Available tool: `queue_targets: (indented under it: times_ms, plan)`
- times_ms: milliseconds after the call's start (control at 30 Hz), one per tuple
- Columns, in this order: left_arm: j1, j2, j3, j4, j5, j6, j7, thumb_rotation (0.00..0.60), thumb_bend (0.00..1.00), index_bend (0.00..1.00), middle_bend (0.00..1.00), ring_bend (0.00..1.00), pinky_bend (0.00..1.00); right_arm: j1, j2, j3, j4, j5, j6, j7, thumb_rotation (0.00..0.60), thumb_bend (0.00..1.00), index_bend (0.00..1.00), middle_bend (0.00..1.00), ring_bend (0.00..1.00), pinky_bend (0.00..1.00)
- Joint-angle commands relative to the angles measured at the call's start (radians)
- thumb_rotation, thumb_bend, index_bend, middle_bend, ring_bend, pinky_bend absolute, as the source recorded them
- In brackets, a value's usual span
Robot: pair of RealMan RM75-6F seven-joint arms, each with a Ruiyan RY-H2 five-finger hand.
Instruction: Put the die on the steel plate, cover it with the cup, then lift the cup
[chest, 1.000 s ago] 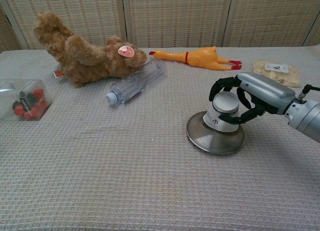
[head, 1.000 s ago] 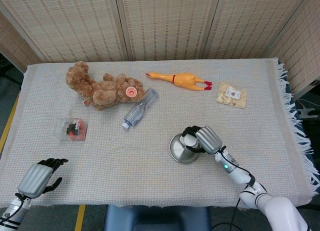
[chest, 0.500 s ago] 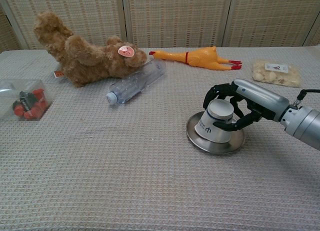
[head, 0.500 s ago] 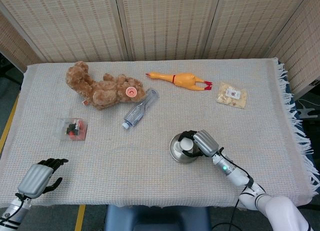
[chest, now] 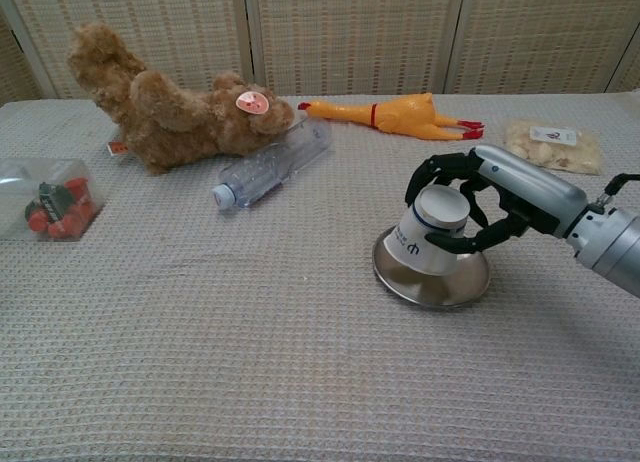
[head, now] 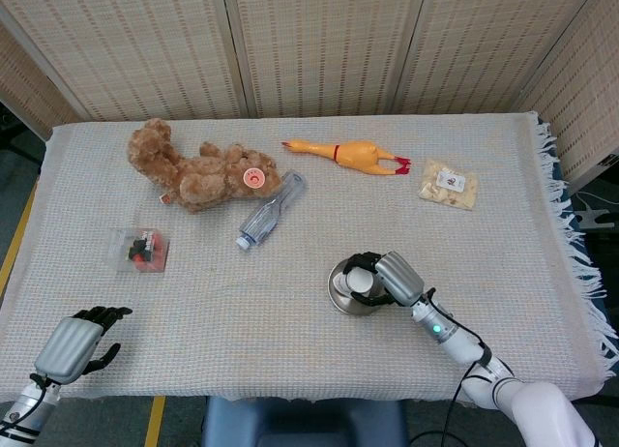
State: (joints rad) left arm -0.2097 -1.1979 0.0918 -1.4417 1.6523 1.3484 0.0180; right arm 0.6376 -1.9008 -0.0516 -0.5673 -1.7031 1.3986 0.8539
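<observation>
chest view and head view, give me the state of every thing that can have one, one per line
cup: upside down, tilted, over the steel plate, gripped by the right hand
steel plate: flat on the table
die: not visible
right hand: holds the cup
left hand: empty, fingers apart
plastic bottle: lying on its side
clear box: closed, holding small items

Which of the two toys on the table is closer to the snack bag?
The rubber chicken. It lies just left of the snack bag along the far edge, while the teddy bear sits farther left, beyond the plastic bottle.
</observation>
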Motion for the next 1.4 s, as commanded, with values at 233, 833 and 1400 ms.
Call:
queue_targets:
  times_ms: [233,833,1400]
  plan:
    - [0.000,0.002,0.001,-0.002,-0.001,-0.003,0.000,0.600,0.36,0.25,0.33,0.30,0.45,-0.021,0.109,0.038,-0.191,-0.022,0.159,-0.215,0.600,0.21,0.60,0.49,0.44,0.74]
    - [-0.003,-0.004,0.002,-0.003,-0.009,-0.020,0.023,0.600,0.36,0.24,0.33,0.30,0.45,-0.129,0.164,0.104,0.014,0.164,-0.014,-0.149,0.600,0.21,0.57,0.49,0.43,0.74]
    - [-0.003,-0.003,0.004,-0.005,-0.007,-0.019,0.026,0.600,0.36,0.25,0.33,0.30,0.45,-0.167,0.124,0.038,0.154,0.119,-0.069,-0.086,0.600,0.14,0.01,0.05,0.00,0.27]
